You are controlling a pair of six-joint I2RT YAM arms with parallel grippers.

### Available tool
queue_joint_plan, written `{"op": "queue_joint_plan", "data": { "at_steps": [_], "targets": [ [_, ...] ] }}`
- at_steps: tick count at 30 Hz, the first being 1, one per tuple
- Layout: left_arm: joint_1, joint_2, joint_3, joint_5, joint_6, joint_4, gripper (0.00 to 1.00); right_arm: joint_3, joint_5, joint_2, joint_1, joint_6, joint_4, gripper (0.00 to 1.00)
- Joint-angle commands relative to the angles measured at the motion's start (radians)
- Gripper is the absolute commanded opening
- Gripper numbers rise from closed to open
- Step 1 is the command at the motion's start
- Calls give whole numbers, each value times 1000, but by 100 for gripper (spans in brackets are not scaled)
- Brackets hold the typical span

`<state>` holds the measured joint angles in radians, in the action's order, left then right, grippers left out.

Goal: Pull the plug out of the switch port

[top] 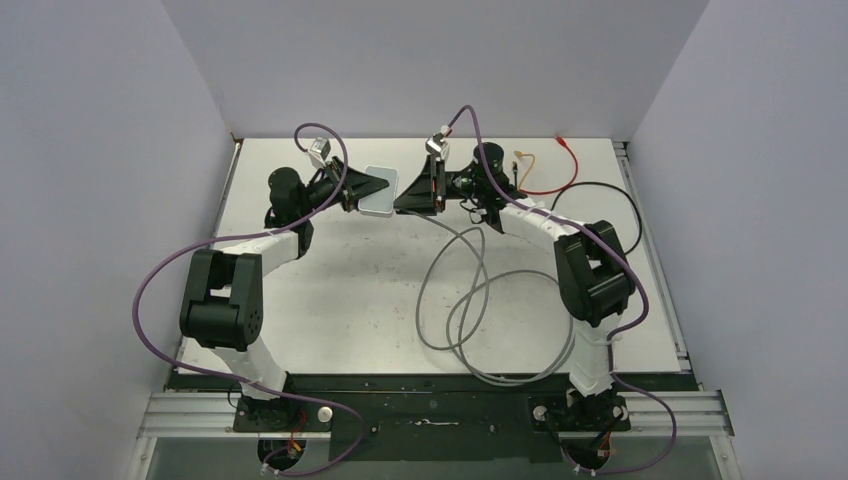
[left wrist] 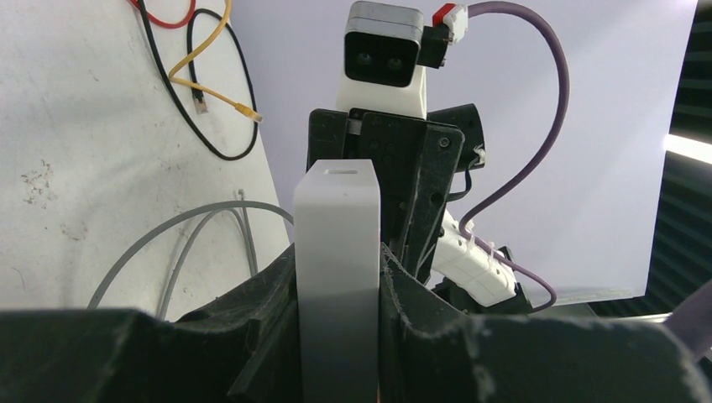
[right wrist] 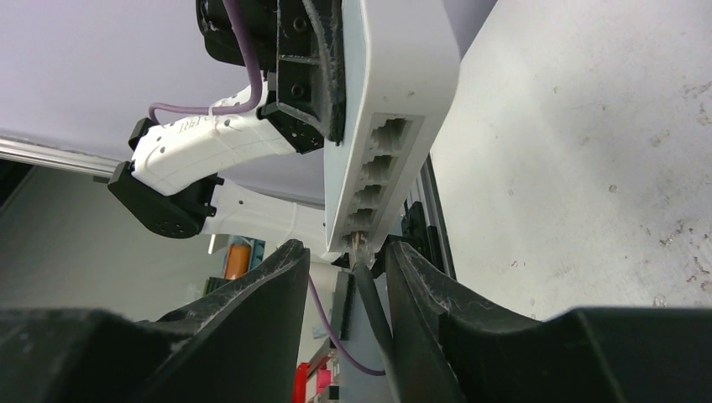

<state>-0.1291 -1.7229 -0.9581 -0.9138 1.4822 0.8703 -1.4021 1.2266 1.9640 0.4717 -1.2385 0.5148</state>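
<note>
My left gripper (top: 352, 190) is shut on the switch (top: 380, 190), a flat light-grey box held off the table at the back middle. In the left wrist view the switch (left wrist: 336, 201) stands on edge, clamped between my left gripper's (left wrist: 337, 252) black fingers. The right wrist view shows the switch's (right wrist: 395, 101) row of sockets, with the plug (right wrist: 359, 243) seated in the lowest one. Its grey cable (right wrist: 374, 311) runs down along the right finger. My right gripper (right wrist: 348, 248) straddles the plug and cable, jaws partly apart, and the left finger is not touching.
The grey cable (top: 450, 300) loops over the table's middle and near right. Red (top: 545, 185), yellow (top: 525, 160) and black (top: 600, 190) cables lie at the back right. White walls enclose the table on three sides.
</note>
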Motion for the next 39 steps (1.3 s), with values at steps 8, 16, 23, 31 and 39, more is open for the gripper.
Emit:
{"op": "queue_joint_plan", "data": {
  "at_steps": [8,16,23,31,39],
  "targets": [
    [8,5,-26,15,3,72,0,-23,11,12,22,-75,165,21],
    [8,7,-23,17,3,72,0,-16,11,-1,20,-72,176,12],
    [8,9,-22,19,3,72,0,-10,4,-10,9,-57,153,5],
    [8,13,-28,22,-7,56,0,-58,-14,-27,4,149,-117,5],
    [11,32,-31,34,-49,-1,0,-100,-30,-41,-5,343,-368,5]
  ]
}}
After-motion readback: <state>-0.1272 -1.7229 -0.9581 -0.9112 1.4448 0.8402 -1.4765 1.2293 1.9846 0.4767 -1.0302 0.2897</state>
